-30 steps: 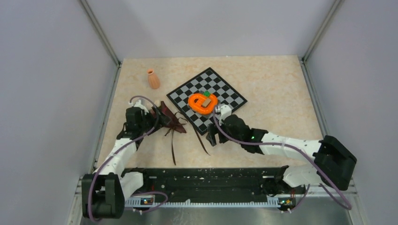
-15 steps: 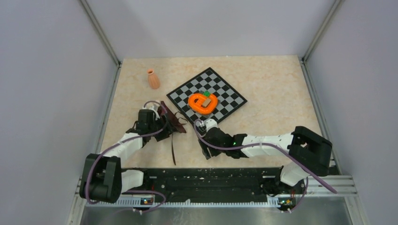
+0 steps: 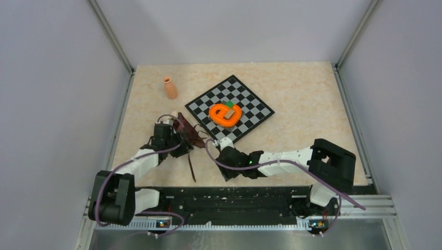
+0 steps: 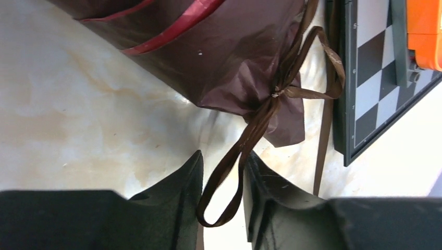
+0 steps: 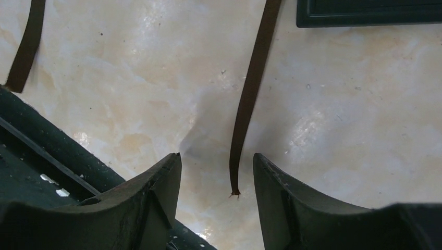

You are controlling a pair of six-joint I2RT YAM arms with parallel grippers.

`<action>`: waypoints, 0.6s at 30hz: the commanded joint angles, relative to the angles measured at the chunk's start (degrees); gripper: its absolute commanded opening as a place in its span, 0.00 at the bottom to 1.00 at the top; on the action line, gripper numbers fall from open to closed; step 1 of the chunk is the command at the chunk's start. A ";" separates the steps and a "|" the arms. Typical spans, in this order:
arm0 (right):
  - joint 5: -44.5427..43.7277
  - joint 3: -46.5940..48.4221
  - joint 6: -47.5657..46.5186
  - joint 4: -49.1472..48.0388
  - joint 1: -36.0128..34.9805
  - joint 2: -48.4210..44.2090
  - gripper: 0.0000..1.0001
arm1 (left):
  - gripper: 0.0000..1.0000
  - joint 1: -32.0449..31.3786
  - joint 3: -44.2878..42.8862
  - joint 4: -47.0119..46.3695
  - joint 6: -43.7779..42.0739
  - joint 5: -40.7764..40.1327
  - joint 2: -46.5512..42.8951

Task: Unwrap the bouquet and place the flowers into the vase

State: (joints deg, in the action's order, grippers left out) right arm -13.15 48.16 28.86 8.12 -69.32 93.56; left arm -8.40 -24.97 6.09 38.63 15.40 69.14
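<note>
The bouquet (image 3: 190, 134) lies on the table as a dark maroon wrap (image 4: 208, 57) tied with a thin brown ribbon (image 4: 276, 94). Its flowers are hidden. My left gripper (image 4: 224, 153) sits at the bouquet's near end (image 3: 180, 145). Its jaws are narrow, and a ribbon loop (image 4: 229, 179) between them still hangs round and unsqueezed. My right gripper (image 5: 217, 155) hovers low over the table (image 3: 225, 171), open, with the frayed end of a ribbon tail (image 5: 249, 99) lying between its fingers, untouched. The terracotta vase (image 3: 170, 88) stands upright at the far left.
A checkerboard (image 3: 253, 107) lies right of the bouquet with an orange heart-shaped object (image 3: 225, 114) on it; the board's edge (image 4: 375, 94) is close to the ribbon. A second ribbon tail (image 3: 191, 166) trails toward the black rail (image 3: 229, 200) at the near edge.
The right arm swung left and toward the near edge, over the ribbon tail's end. The left gripper shifted slightly right along the bouquet. Both grippers' jaws narrowed.
</note>
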 commanded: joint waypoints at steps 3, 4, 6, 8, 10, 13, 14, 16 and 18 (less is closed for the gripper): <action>-3.39 3.25 -0.23 1.88 -2.71 1.37 0.51 | 0.31 -0.14 1.35 1.42 1.95 -6.72 -5.11; -3.77 3.32 -0.03 2.12 -2.93 1.51 0.50 | 0.30 -0.13 1.45 1.61 2.11 -7.41 -6.37; -4.26 3.43 0.27 2.47 -3.15 1.87 0.45 | 0.30 -0.12 1.52 1.97 2.04 -8.40 -7.94; -4.93 3.56 0.78 2.97 -3.11 2.34 0.42 | 0.30 -0.12 1.30 2.92 1.79 -8.79 -9.04; -5.52 3.59 1.01 3.34 -3.20 2.50 0.34 | 0.32 -0.12 0.95 3.92 1.34 -8.88 -9.94; -5.92 3.61 0.97 3.18 -3.25 2.38 0.13 | 0.38 -0.12 0.39 5.54 0.40 -8.88 -10.99; -5.88 3.67 0.95 3.04 -3.20 2.23 0.03 | 0.41 -0.12 0.22 6.12 0.22 -8.89 -11.45; -5.40 3.63 0.70 2.42 -3.25 1.67 0.00 | 0.51 -0.12 -0.02 7.33 0.13 -8.89 -12.47; -4.53 3.72 -0.31 1.44 -3.33 0.28 0.00 | 0.60 -0.12 -0.37 9.18 -0.05 -8.92 -14.07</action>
State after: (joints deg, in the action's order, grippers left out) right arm -17.50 49.95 29.56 10.37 -71.83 95.37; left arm -8.40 -23.75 12.38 39.51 7.49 58.11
